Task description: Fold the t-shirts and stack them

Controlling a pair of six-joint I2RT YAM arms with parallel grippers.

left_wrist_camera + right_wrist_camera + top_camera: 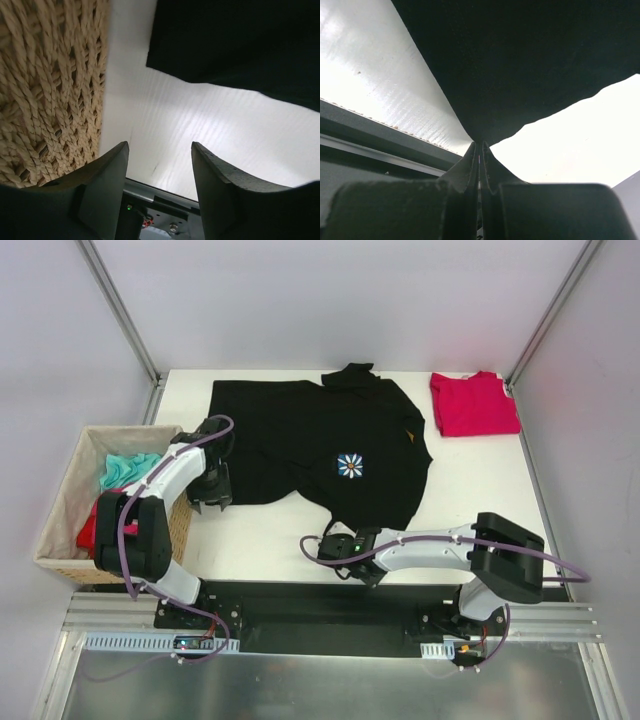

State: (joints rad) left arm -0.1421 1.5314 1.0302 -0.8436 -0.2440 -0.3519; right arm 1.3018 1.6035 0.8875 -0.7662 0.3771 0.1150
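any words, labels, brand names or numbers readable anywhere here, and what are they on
No readable text in any view.
black t-shirt: pale star-like emblem, a picture only, no letters.
small orange mark near that shirt's right edge: too small to read.
red t-shirt and woven basket: no label visible.

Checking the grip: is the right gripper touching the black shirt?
Touching. Right wrist view: the black shirt is pinched in the shut jaws of the right gripper.
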